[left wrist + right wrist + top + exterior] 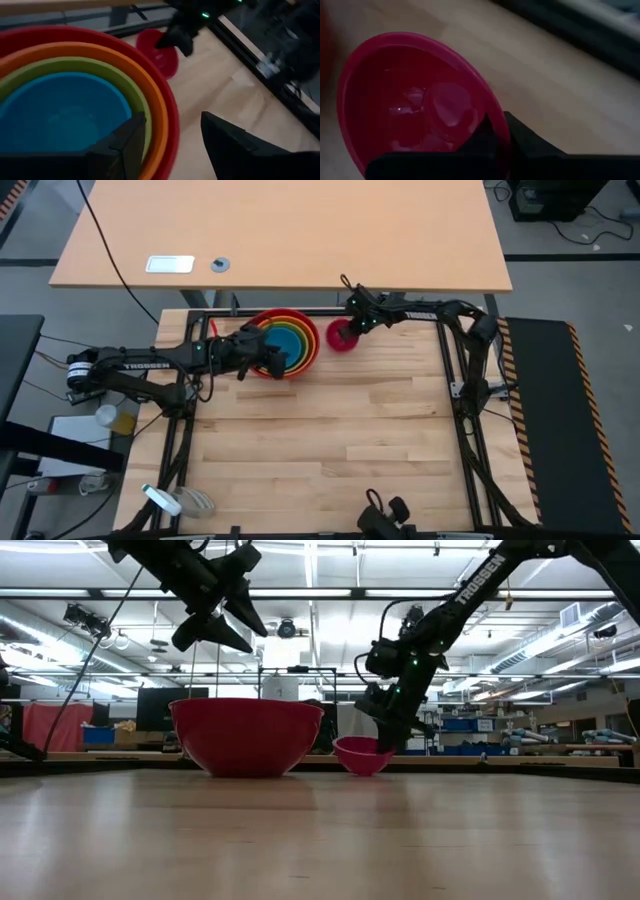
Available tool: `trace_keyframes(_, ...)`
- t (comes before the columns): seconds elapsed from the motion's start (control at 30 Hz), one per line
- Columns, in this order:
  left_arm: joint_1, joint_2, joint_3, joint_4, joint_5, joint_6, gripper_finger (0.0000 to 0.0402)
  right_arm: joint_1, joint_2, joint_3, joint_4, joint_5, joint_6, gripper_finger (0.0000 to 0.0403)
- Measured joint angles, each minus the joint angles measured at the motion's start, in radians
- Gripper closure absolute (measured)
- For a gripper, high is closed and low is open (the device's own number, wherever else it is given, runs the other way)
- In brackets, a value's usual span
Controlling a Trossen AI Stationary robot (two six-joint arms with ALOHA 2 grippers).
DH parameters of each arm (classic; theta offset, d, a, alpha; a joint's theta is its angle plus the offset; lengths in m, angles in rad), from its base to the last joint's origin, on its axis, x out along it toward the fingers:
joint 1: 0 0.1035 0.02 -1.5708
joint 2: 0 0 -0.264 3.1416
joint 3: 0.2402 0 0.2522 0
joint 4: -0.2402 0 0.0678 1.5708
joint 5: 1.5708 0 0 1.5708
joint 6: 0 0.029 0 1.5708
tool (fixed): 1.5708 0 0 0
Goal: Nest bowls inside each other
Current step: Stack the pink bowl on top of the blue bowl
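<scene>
stack: four bowls were found already nested at the far side of the table (330, 430), the red bowl (312, 342) outermost, then the orange bowl (304, 336), the yellow-green bowl (297, 340) and the blue bowl (287, 345) innermost.
loose item: the magenta-pink bowl (341, 337) was seen resting on the wood just beside the stack, on the right arm's side, apart from the red rim.
right gripper (497, 131): it was set at the near rim of the magenta-pink bowl, with the jaws closed narrow on that rim, one finger inside and one outside.
left gripper (172, 135): it was held above the stack's edge, clear of the bowls, with the jaws standing wide and nothing between them.
step in hand: judged to be the lift of the smallest bowl for transfer into the blue one.
handling advice: a thin glossy rim is judged likely to slip or tip, so the bowl would best be raised straight, kept level, carried clear over the red rim, centred over the blue bowl and lowered before release.
caution: the left gripper sits over the stack and is judged best moved aside so the path is not blocked.
markings: "trossen" was read in white lettering on both arms; no writing was made out on the bowls.
</scene>
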Motion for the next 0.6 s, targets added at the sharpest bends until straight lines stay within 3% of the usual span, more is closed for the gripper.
trace_keyframes(0.17,0.004,0.000,0.000,0.025,-0.125,-0.015,0.0208,0.032,-0.100,0.038,-0.013,0.207,-0.053,0.0378)
trace_keyframes(0.33,0.044,0.001,0.000,0.086,-0.195,0.009,0.0208,0.098,-0.168,0.083,0.032,0.310,-0.095,0.0387)
trace_keyframes(0.6,0.086,0.045,0.002,0.266,-0.202,0.333,0.0201,0.248,-0.179,0.166,0.154,0.497,-0.214,0.0382)
